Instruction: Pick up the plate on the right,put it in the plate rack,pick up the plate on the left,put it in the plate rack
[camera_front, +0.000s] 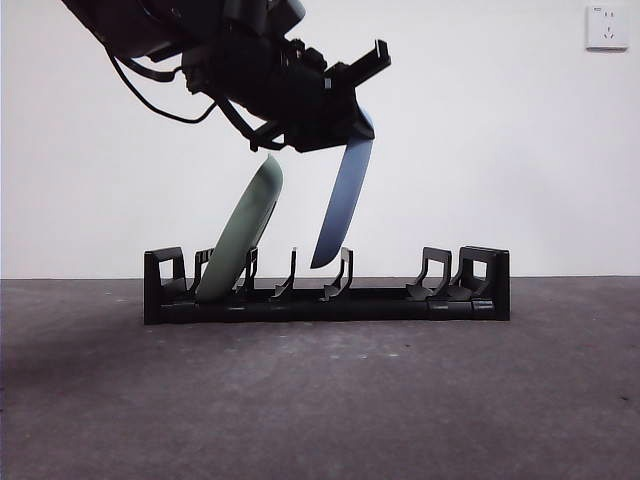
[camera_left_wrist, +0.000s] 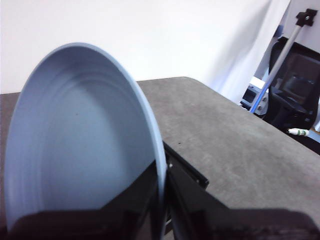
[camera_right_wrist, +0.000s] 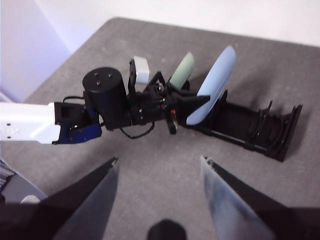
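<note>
Left gripper (camera_front: 345, 110) clamped on the top rim of the blue plate (camera_front: 343, 200), jaws pinched either side of the edge, rim running between them in the left wrist view. Plate hangs below the gripper, tilted, lower edge down among the prongs near the middle of the rack (camera_front: 470, 290); cannot tell if it is touching the base or just above it. Next to it, on the side the arm reaches in from, the green plate (camera_front: 243, 235) already leans in a slot near that end of the rack, close to the gripper body but apart from the blue plate. Other half of the rack holds no plate.

Right gripper (camera_right_wrist: 159, 200) is well back and above, jaws spread wide, holding nothing, looking down on the left arm (camera_right_wrist: 107, 102), both plates and the rack.

Step, by my read: second placement, last part of the task. One plate racked, blue plate being set into its slot.

Next move calls for: lower until the bottom rim seats between two prongs, let the plate lean on a prong, then open and lift clear without dragging the rim. Watch clearance to the green plate when pulling out; wrist sits right above it.
</note>
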